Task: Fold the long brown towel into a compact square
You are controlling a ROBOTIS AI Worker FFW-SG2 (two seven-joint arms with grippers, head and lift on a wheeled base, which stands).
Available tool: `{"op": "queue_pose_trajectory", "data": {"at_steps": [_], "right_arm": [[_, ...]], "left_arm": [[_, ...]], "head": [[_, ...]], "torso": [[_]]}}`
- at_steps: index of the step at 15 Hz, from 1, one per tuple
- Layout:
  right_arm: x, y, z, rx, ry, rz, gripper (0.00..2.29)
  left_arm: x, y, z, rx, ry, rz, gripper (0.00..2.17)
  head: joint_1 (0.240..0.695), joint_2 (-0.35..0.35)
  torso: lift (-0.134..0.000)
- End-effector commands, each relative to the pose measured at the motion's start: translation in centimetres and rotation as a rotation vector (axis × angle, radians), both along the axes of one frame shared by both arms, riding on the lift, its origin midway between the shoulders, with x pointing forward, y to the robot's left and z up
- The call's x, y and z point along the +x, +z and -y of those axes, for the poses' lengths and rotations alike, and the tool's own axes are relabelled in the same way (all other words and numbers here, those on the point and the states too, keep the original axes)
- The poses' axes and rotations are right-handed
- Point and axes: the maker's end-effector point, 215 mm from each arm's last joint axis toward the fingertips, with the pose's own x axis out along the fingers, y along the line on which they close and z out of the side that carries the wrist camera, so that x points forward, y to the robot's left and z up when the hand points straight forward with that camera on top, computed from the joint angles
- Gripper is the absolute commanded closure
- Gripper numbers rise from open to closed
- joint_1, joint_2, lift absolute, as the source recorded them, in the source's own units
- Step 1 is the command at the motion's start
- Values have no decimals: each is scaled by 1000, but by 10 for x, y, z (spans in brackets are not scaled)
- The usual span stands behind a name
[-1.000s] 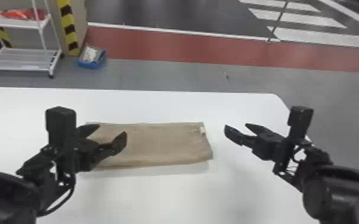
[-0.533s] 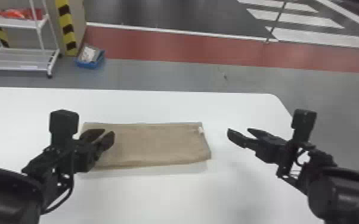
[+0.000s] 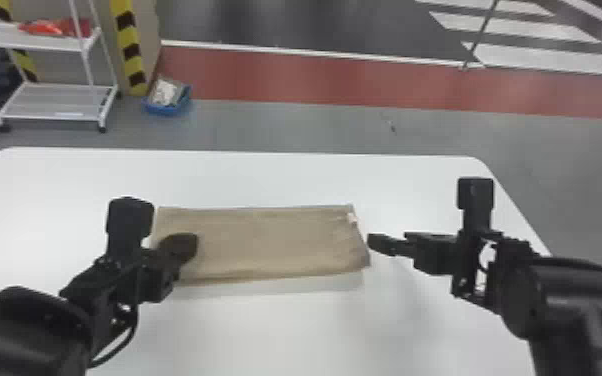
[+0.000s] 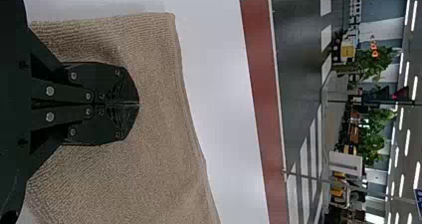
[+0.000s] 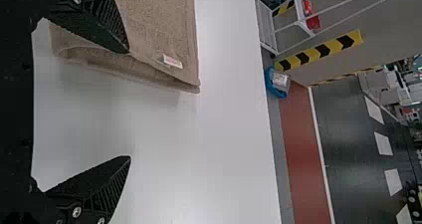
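Over towel (image 3: 275, 240), L fingers (image 3: 185, 245) together, hold unclear; R fingers (image 3: 381, 244) wide apart, empty.

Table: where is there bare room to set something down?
Bare: the table between towel and far edge, and in front of the towel between the arms. Crowded: towel's left end, by the left gripper; right end, by the right gripper.

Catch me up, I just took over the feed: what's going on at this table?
The robot is partway through folding the brown towel, which lies as a long, layered rectangle, not yet a square. Its left gripper is closed over the left part; I can't tell if it pinches cloth. The right gripper is open at the right end, near the white tag.
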Motion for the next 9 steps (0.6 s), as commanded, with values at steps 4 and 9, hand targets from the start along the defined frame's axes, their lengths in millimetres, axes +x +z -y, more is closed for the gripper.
{"op": "queue_pose_trajectory", "data": {"at_steps": [4, 9], "right_arm": [[10, 4, -35, -13, 49, -20, 134], [25, -17, -43, -121, 57, -74, 164]], "left_arm": [[1, -5, 4, 2, -4, -11, 2135], [1, -7, 4, 5, -6, -14, 2135]], "head": [[695, -133], [695, -114]], "torso": [[-124], [-124]]}}
